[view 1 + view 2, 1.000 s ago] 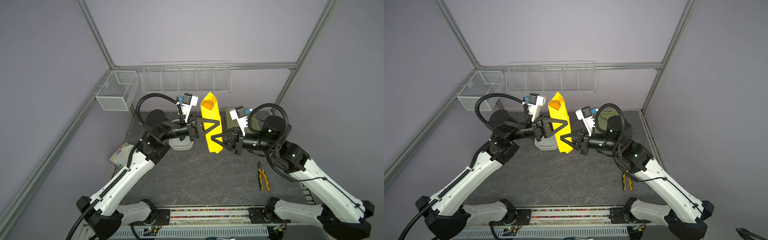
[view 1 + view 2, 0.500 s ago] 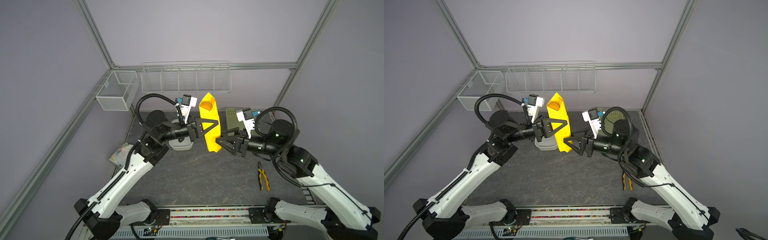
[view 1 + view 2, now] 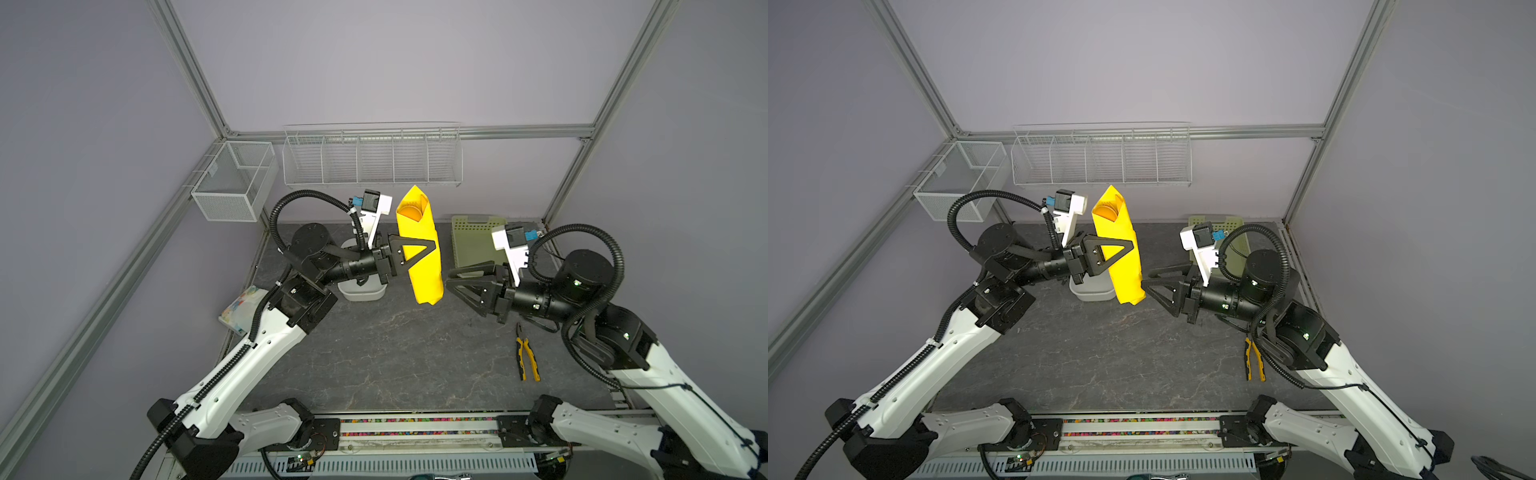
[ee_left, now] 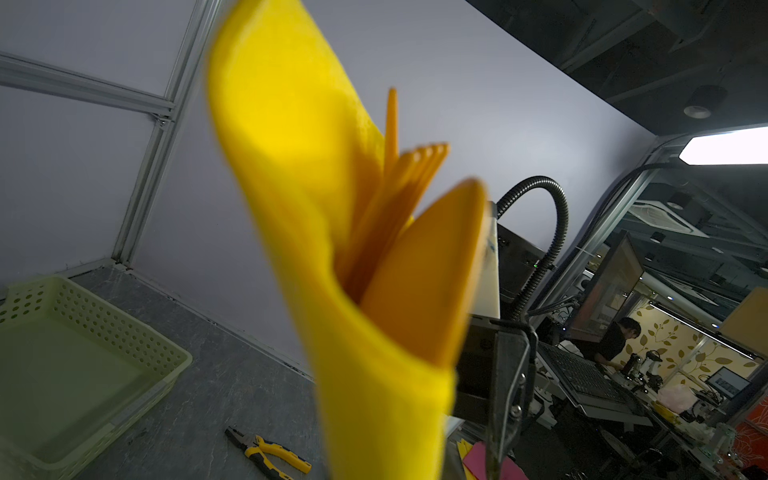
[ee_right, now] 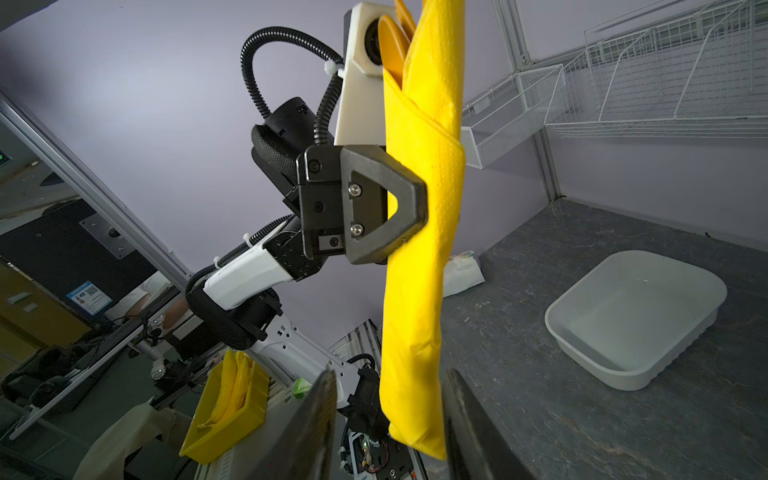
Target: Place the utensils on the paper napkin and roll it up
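Note:
The paper napkin [image 3: 426, 282] [image 3: 1125, 278] is rolled into a yellow tube that hangs upright in the air above the table. The utensils [image 3: 409, 212] [image 4: 424, 270] are inside it: an orange spoon bowl and fork tines stick out of its open top. My left gripper [image 3: 432, 249] [image 3: 1133, 247] [image 5: 415, 208] is shut on the middle of the roll. My right gripper [image 3: 451, 279] [image 3: 1147, 278] [image 5: 388, 432] is open, with its tips just to the right of the roll's lower end. In the right wrist view that lower end [image 5: 415, 374] shows between the spread fingers.
A white tub [image 3: 361, 293] [image 5: 631, 316] stands behind the left gripper and a green perforated basket [image 3: 473, 245] [image 4: 83, 365] at the back right. Yellow-handled pliers [image 3: 528, 359] lie at the right, a printed packet [image 3: 243, 307] at the left edge. Wire baskets [image 3: 374, 158] hang on the back wall.
My right gripper has let go of the roll's lower end, opened and drawn back to the right. The left gripper still holds the roll upright, in almost the same place.

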Robot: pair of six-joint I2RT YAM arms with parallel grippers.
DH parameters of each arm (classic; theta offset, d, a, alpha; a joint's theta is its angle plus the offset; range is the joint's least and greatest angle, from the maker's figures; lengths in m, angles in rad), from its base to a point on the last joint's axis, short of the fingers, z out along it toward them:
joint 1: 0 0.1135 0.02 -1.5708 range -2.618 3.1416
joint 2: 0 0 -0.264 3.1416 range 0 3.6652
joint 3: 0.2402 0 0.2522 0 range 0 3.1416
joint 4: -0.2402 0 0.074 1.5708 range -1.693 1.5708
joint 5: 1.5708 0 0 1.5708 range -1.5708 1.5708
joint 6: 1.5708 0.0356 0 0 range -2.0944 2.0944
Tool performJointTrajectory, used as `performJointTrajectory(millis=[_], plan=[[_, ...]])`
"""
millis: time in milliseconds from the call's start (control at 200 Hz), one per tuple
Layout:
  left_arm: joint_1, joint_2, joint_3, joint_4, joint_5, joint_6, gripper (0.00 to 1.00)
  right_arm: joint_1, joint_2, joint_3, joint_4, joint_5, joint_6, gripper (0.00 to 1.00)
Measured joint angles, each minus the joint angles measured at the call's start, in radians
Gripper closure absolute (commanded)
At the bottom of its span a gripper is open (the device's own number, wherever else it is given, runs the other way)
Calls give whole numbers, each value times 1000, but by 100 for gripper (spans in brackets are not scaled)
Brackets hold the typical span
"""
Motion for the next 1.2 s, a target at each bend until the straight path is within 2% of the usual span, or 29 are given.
performJointTrajectory(millis=[235, 915, 1200], plan=[[0, 3, -11, 43, 8, -32, 94, 0, 61, 0, 5, -37, 5, 58], [0, 9, -11, 46, 7, -32, 94, 0, 39, -7, 33, -50, 0, 70], [0, 10, -11, 46, 8, -33, 94, 0, 41, -7, 32, -41, 0, 82]])
